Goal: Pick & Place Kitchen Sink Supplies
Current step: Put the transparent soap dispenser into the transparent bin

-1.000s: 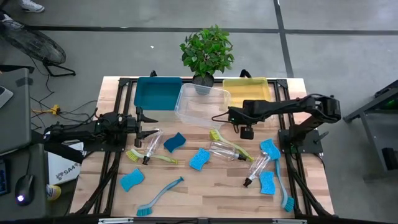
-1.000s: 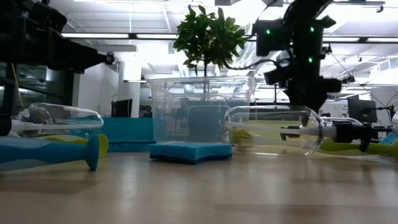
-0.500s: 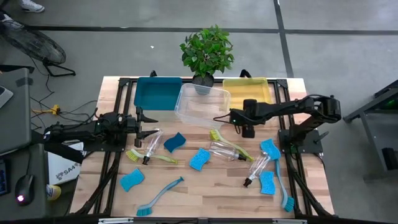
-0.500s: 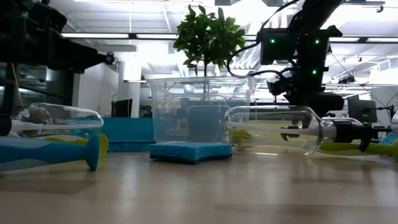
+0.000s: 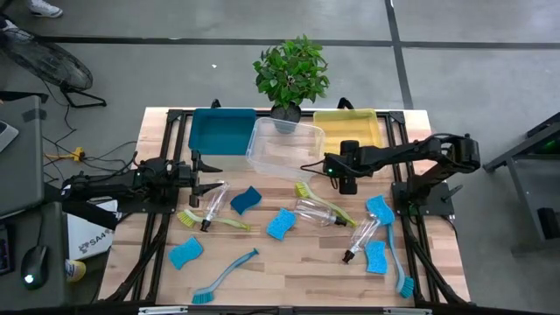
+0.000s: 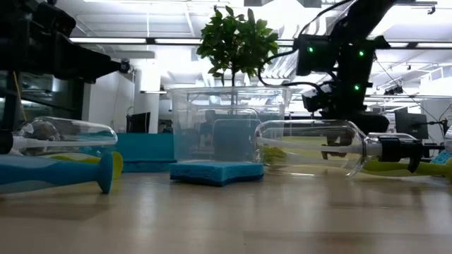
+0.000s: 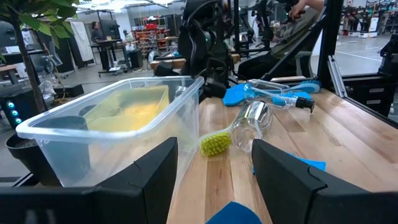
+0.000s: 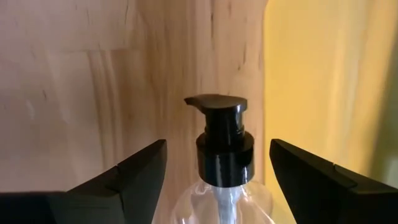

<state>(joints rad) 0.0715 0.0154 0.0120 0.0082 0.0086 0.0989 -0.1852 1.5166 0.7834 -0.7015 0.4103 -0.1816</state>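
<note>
Right gripper [image 8: 217, 146]: reaching in from the table's right side, hanging above the boards between the clear bin [image 5: 284, 147] and the yellow bin [image 5: 346, 127]; fingers [image 8: 140, 171] standing wide, gripping nothing, a bottle's pump top showing between them.
Bottle between the right fingers: showing a clear rounded shoulder, a black ribbed collar and a flat black pump spout; pointing away from the wrist, over bare wood with the yellow bin's edge beside it.
Left gripper [image 5: 204, 174]: hovering at the table's left side, jaws parted, gripping nothing; facing the clear bin in the wrist view.
Lying bottles: resting on their sides on the boards, one just under the left gripper [image 5: 213, 205], one mid-table [image 5: 317, 212], one toward the right [image 5: 363, 234]; all clear with black pump tops.
Sponges: lying flat, wavy-edged; a darker blue one [image 5: 247, 199] sitting beside a brighter one [image 5: 280, 224], another lying near the front left [image 5: 185, 254], two more lying at the right [image 5: 379, 210] [image 5: 376, 256].
Yellow-green brushes: one lying beside the left bottle [image 5: 214, 221], one [image 5: 315, 197] running beside the mid-table bottle.
Blue brushes: one curving along the front [image 5: 226, 276], one stretching down the right edge [image 5: 398, 262].
Teal bin [image 5: 219, 131]: sitting at the back left, touching the clear bin.
Plant [image 5: 291, 72]: standing behind the bins.
</note>
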